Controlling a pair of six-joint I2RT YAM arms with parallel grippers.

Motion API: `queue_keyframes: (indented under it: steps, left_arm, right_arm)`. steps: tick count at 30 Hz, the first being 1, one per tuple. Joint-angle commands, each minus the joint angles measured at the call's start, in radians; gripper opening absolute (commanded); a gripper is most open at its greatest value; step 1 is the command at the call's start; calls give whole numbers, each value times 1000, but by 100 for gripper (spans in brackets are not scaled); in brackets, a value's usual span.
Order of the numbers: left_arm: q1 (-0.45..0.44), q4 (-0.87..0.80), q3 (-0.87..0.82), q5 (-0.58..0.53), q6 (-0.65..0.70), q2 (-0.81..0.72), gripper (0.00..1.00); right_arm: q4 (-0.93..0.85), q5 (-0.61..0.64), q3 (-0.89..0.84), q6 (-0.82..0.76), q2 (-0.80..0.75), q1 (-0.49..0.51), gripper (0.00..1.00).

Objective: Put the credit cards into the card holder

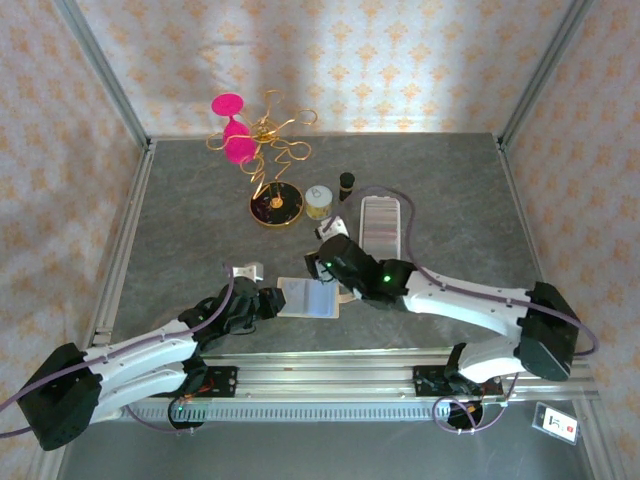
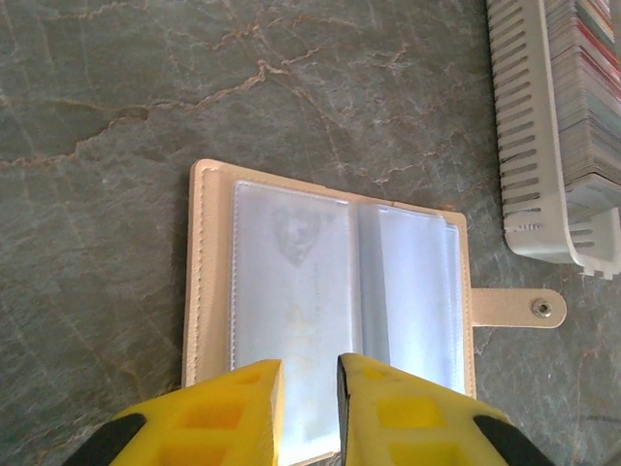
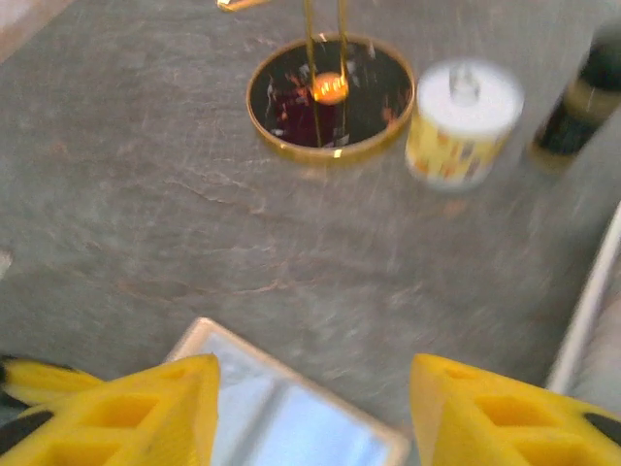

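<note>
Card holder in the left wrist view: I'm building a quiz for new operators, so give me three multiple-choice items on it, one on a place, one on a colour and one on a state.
1. On which side of the card holder does the snap tab stick out?
A. the side nearer the white ribbed case
B. the side away from that case
C. none, it is tucked underneath

2. What colour is its cover?
A. black
B. cream-beige
C. red

3. How does it lie?
A. snapped shut
B. standing on edge
C. flat and open, clear sleeves facing up

Answers:
1 A, the tab juts out past the right edge, below the case.
2 B, a pale beige border frames the sleeves.
3 C, both pages are spread on the table and the tab is unfastened.
</note>
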Motion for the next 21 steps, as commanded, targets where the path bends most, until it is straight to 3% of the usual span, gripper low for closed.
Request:
queue_keyframes:
  steps: [1, 4, 9, 13, 16, 21]
  left_arm:
    - [-5, -26, 34, -29, 46, -10, 22]
    - [-5, -16, 40, -25, 65, -12, 22]
    - [-6, 5, 33, -8, 75, -12, 21]
    - [-6, 29, 14, 18, 70, -19, 21]
    - [-6, 29, 4, 31, 70, -25, 21]
    - [-6, 24, -9, 31, 67, -45, 21]
  right_arm:
    - [-39, -115, -28, -662, -74, -18, 49]
    - [-132, -220, -87, -957, -161, -104, 59]
    - [-245, -290, -118, -1125, -206, -360, 71]
    - [-186, -268, -209, -1310, -202, -474, 73]
    - [-142, -315, -211, -1343, -177, -536, 78]
    - [-70, -278, -233, -1431, -99, -545, 81]
